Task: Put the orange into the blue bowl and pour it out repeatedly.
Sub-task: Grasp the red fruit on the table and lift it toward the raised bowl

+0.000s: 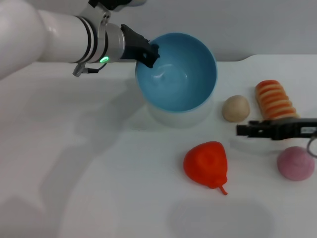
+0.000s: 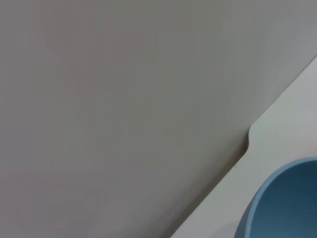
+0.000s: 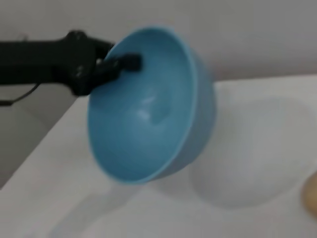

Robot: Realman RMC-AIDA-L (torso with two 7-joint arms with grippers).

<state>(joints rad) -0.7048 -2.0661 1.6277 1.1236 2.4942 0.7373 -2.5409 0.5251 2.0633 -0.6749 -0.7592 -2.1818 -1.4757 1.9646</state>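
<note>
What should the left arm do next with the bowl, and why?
Probably keep it lifted while the right gripper reaches for the orange. The left gripper holds the blue bowl by its rim, lifted and tilted, empty inside. The orange already lies on the table, so the pour looks finished. The right gripper is moving near the beige ball.

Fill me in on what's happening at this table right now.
The left pincer grips the rim of the blue bowl and holds it lifted and tipped, opening facing forward, with nothing inside. The orange lies on the white table in front of the bowl. The right pincer moves low near the beige ball, a striped orange toy and the pink ball, holding nothing.
</note>
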